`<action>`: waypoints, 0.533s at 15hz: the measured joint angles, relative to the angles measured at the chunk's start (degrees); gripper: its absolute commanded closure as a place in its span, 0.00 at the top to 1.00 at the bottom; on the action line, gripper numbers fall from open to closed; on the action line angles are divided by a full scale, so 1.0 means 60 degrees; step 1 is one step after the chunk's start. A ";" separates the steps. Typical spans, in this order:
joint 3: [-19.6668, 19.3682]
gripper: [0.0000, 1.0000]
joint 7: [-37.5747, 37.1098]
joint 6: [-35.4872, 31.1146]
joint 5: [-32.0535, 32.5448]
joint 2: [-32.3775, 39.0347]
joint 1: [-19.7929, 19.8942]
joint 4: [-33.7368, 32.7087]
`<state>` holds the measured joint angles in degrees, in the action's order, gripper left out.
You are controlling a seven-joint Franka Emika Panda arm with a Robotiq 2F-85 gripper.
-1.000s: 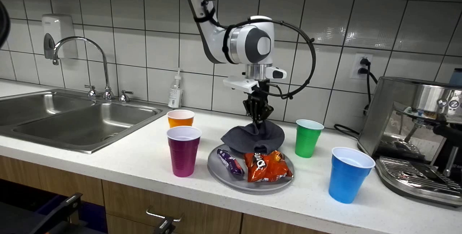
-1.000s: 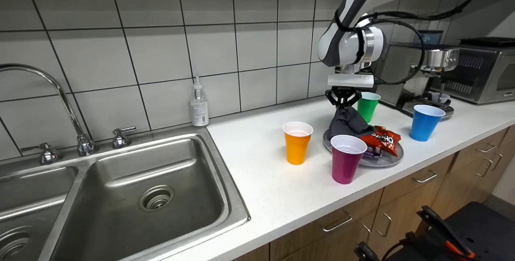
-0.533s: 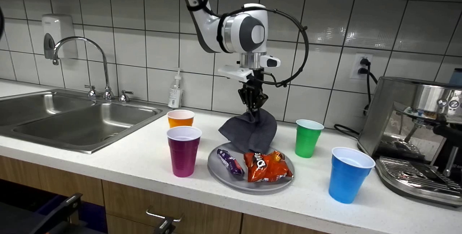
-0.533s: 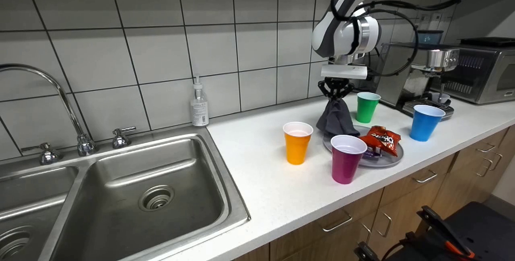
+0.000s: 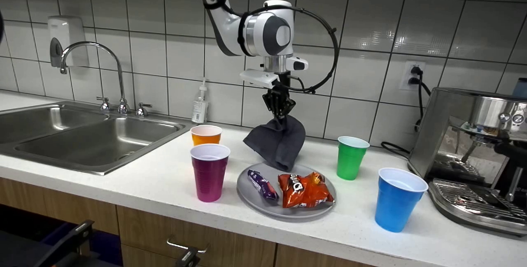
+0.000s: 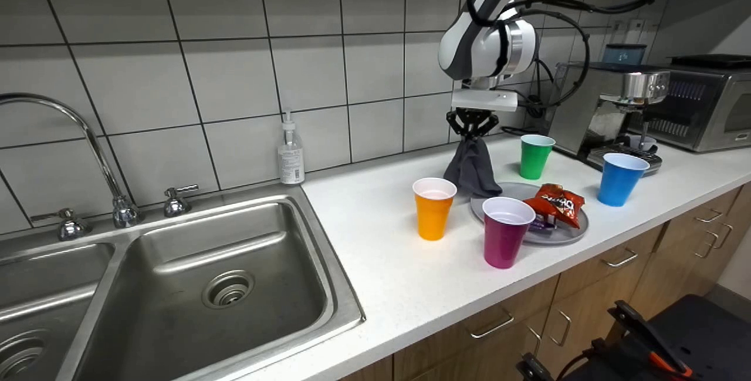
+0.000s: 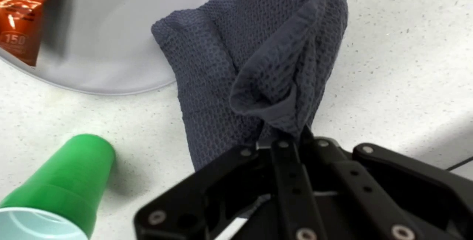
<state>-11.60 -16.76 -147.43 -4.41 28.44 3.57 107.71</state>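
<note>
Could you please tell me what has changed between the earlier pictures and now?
The gripper has risen and shifted toward the sink, drawing the cloth it holds along with it, so more of the plate shows. Nothing was newly grasped or let go. The plate, orange bag, purple packet and cups stayed put.

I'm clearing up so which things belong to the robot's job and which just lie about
In the job: gripper; dark cloth it grips; perhaps nearby plate.

Lying about, seemingly: snack bag; purple packet; green cup; blue cup; orange cup; magenta cup; soap bottle.
</note>
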 measured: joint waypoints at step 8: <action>0.0163 0.02 -0.0180 -0.0037 0.0000 0.0041 -0.0381 -0.0464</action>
<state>-10.62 -17.84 -147.65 -4.41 28.68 1.28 104.93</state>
